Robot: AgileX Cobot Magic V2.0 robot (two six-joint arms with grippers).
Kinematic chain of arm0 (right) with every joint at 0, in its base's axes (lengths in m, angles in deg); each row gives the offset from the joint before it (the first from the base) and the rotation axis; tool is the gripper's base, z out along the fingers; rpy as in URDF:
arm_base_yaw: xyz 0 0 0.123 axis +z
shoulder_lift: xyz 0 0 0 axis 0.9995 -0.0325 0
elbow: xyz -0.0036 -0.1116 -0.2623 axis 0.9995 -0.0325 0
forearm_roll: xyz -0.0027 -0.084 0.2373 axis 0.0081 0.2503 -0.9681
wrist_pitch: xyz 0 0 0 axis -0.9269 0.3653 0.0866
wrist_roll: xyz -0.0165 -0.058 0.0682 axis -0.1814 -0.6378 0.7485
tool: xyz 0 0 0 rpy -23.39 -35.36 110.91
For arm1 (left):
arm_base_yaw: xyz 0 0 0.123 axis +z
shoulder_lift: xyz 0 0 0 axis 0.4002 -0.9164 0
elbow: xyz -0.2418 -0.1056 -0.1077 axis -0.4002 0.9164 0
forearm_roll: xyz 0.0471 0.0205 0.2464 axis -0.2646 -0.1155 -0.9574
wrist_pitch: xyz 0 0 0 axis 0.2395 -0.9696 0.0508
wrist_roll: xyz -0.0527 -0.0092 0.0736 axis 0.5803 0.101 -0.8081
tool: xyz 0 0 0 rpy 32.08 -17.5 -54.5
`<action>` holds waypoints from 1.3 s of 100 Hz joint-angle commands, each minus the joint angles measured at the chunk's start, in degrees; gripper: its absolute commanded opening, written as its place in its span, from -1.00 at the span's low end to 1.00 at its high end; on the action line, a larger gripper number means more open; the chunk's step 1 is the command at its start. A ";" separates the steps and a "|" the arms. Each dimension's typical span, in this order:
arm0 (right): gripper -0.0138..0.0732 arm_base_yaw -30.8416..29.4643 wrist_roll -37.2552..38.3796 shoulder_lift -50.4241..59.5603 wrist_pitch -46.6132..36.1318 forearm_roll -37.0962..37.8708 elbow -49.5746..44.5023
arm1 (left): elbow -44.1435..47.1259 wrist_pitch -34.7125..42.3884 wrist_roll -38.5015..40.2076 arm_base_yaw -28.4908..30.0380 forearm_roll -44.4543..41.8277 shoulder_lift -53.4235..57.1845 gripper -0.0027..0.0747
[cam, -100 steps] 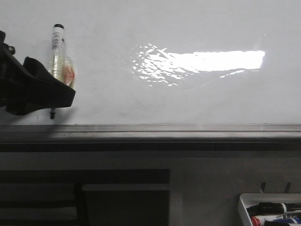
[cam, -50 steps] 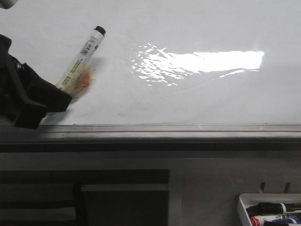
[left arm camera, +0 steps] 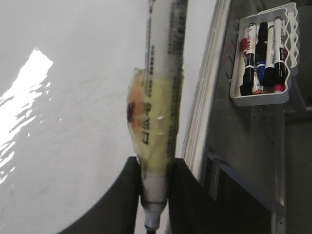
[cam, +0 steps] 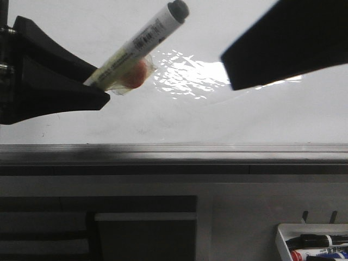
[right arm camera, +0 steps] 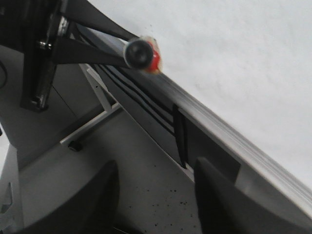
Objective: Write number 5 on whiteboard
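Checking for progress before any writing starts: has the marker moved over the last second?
Yes. The marker in the left tool has swung up and rightward, toward the glare on the whiteboard.

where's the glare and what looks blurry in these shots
Front view: a bright strip of glare sits on the whiteboard, partly hidden by the dark, soft-edged right tool. Left wrist view: the same glare shows at the board's side, and the marker in the left tool is close and soft. Right wrist view: the board's metal edge is smeared with blur.
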 commanded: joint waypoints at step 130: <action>-0.81 2.91 0.15 -17.17 -6.88 1.55 14.62 | -1.41 0.67 4.03 -0.01 16.35 2.55 0.50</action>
